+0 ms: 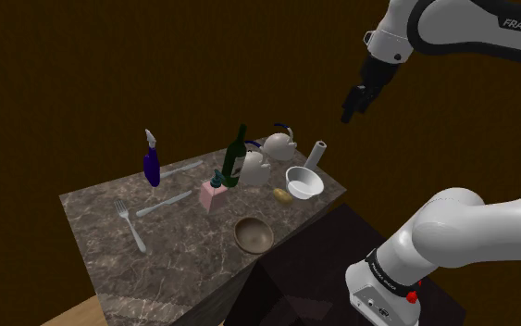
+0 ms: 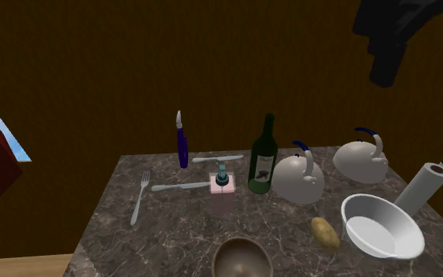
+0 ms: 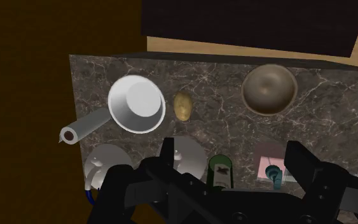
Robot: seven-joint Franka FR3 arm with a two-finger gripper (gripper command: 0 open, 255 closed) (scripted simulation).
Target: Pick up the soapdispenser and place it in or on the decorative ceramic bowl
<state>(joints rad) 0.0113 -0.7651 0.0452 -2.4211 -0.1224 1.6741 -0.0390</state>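
Observation:
The soap dispenser (image 1: 214,193) (image 2: 223,189) (image 3: 271,167) is a pink square block with a teal pump, standing upright near the middle of the marble table (image 1: 184,259). A brown round bowl (image 1: 254,234) (image 2: 241,258) (image 3: 269,89) sits by the table's front edge, apart from the dispenser. A white bowl (image 1: 303,181) (image 2: 381,227) (image 3: 137,103) stands toward the shoulder view's right. My gripper (image 1: 349,113) (image 2: 384,75) (image 3: 233,159) hangs high above the table's right end, open, with nothing between its fingers.
Beside the dispenser stands a green wine bottle (image 1: 235,157) (image 2: 263,156). Two white kettles (image 2: 298,178) (image 2: 361,160), a paper towel roll (image 2: 424,186) and a potato (image 2: 325,232) crowd the right side. A fork (image 1: 130,224), knives (image 2: 180,186) and a blue spray bottle (image 1: 151,162) lie left.

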